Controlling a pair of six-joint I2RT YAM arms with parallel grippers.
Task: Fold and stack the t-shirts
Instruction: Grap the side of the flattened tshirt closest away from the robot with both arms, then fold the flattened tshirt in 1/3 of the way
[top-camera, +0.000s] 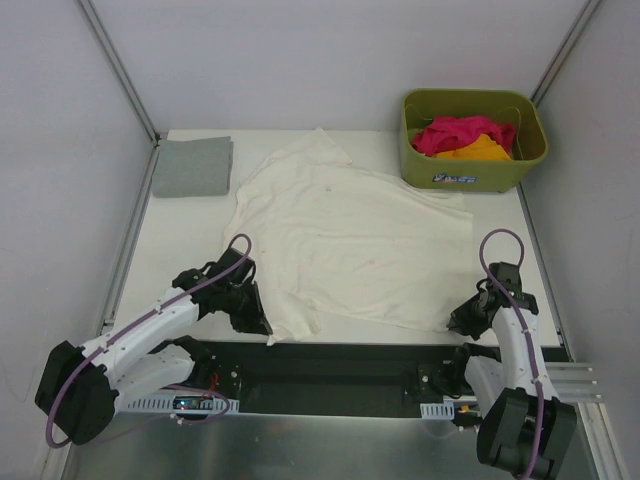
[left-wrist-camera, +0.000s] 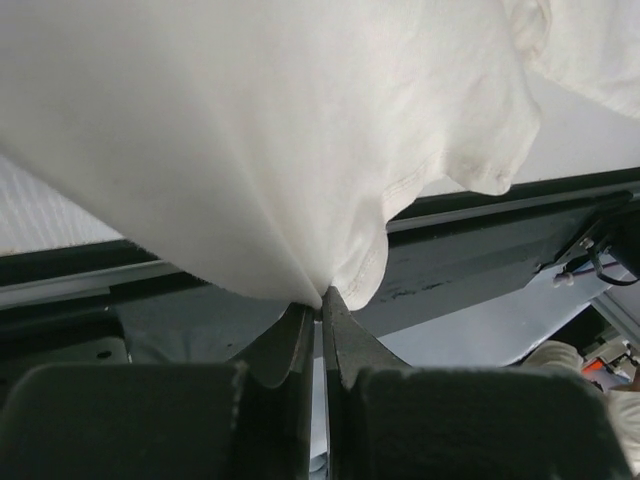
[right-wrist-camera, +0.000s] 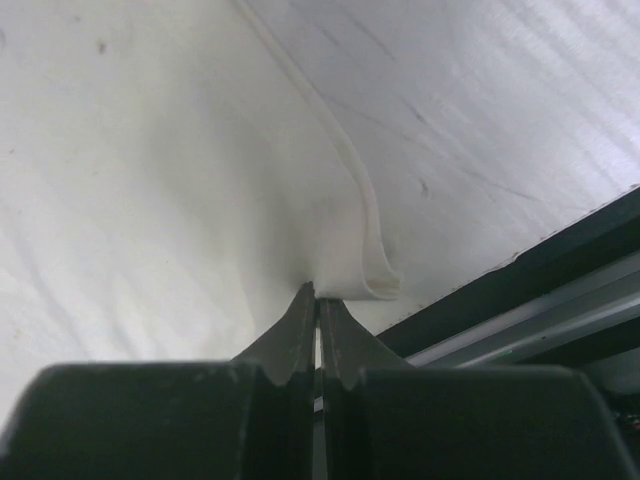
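A large cream-white t-shirt (top-camera: 350, 240) lies spread over the middle of the table. My left gripper (top-camera: 258, 322) is shut on its near left hem, and in the left wrist view the cloth (left-wrist-camera: 250, 150) rises from the pinched fingertips (left-wrist-camera: 321, 303). My right gripper (top-camera: 458, 322) is shut on the near right hem corner; the right wrist view shows the folded edge (right-wrist-camera: 372, 280) caught at the jaw tips (right-wrist-camera: 318, 298). A folded grey t-shirt (top-camera: 192, 166) lies at the far left. Magenta-pink (top-camera: 455, 131) and orange (top-camera: 478, 150) t-shirts are in the basket.
The olive-green basket (top-camera: 470, 175) stands at the far right corner. A dark rail (top-camera: 340, 360) runs along the table's near edge between the arm bases. Frame posts (top-camera: 118, 65) rise at both back corners.
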